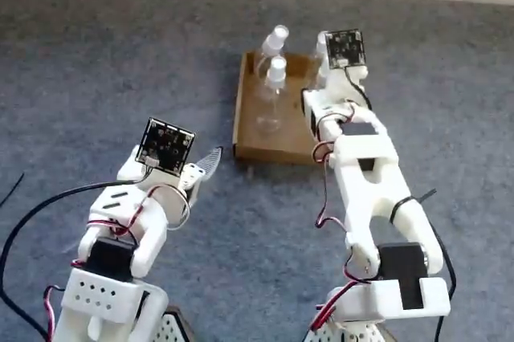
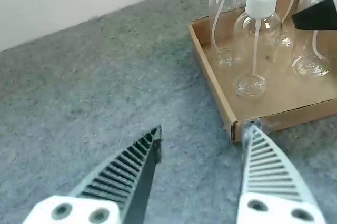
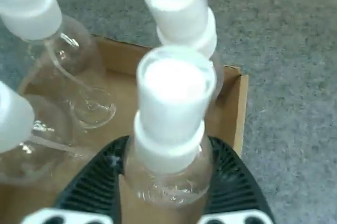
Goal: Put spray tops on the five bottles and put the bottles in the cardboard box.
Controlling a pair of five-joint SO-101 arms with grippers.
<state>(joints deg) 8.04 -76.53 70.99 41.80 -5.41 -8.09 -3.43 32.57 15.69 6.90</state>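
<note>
The cardboard box (image 1: 239,109) lies on the grey carpet at the back centre and holds several clear bottles with white spray tops (image 1: 276,75). My right gripper (image 3: 168,153) is inside the box's right part, shut on an upright capped bottle (image 3: 167,129) with a black finger on each side. Right behind it stands another capped bottle (image 3: 181,13), and two others (image 3: 58,40) stand further along the box floor. My left gripper (image 2: 204,132) hovers open over bare carpet short of the box corner (image 2: 239,126), with nothing between its fingers. The left arm (image 1: 205,167) is left of the box.
Grey carpet surrounds the box wall (image 2: 210,71) on all sides. A pale wall runs along the far edge of the carpet. A black cable (image 1: 32,213) trails beside the left arm's base.
</note>
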